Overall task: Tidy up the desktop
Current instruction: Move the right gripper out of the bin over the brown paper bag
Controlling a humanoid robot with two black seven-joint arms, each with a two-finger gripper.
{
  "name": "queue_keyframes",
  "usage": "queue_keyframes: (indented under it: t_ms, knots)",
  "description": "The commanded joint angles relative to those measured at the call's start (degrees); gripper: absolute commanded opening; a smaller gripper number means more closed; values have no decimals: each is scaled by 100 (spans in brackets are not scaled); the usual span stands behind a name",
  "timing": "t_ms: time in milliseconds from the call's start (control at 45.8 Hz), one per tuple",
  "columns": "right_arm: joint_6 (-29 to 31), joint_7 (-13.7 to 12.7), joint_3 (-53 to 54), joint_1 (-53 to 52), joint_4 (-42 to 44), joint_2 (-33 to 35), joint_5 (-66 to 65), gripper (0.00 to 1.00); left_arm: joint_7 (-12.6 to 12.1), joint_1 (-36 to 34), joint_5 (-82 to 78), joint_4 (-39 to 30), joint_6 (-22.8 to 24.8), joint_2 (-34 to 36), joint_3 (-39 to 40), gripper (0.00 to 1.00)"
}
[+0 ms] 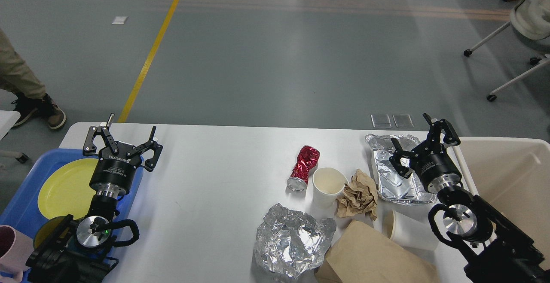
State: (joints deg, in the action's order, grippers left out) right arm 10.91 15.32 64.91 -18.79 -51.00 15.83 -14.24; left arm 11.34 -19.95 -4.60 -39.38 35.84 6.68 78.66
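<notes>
The white desktop (215, 175) carries litter on its right half: a crushed red can (303, 168), an upright paper cup (326, 186), crumpled brown paper (359, 193), a foil tray (393, 175), a crumpled foil sheet (292, 240), a brown paper bag (374, 257) and a tipped paper cup (406, 231). My right gripper (416, 139) is open and empty, over the far right part of the foil tray. My left gripper (121, 138) is open and empty, over the table's left end beside the blue tray (23, 201).
The blue tray holds a yellow plate (64, 186); a pink cup (10, 248) shows at its near end. A beige bin (511, 175) stands right of the table. A person's leg and shoe (25, 98) are at far left; a wheeled chair (520, 38) is at far right.
</notes>
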Motion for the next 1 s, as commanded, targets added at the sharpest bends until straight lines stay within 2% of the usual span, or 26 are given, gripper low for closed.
queue_keyframes:
  t_ms: [0, 612, 743, 852, 961, 983]
  knots:
    - [7, -20, -13, 7, -16, -27, 0, 100, 0, 0, 3, 0, 2, 0, 0, 96]
    - [16, 23, 5, -37, -165, 17, 35, 100, 0, 0, 3, -8, 2, 0, 0, 96]
    - [42, 59, -92, -107, -104, 525, 61, 100, 0, 0, 3, -9, 2, 0, 0, 96]
    - [349, 59, -1118, -660, -112, 1334, 88, 100, 0, 0, 3, 0, 2, 0, 0, 96]
    - [938, 59, -2831, -1574, -139, 2177, 158, 100, 0, 0, 3, 0, 2, 0, 0, 96]
    - [1122, 59, -3556, -2002, -139, 2440, 158, 100, 0, 0, 3, 0, 2, 0, 0, 96]
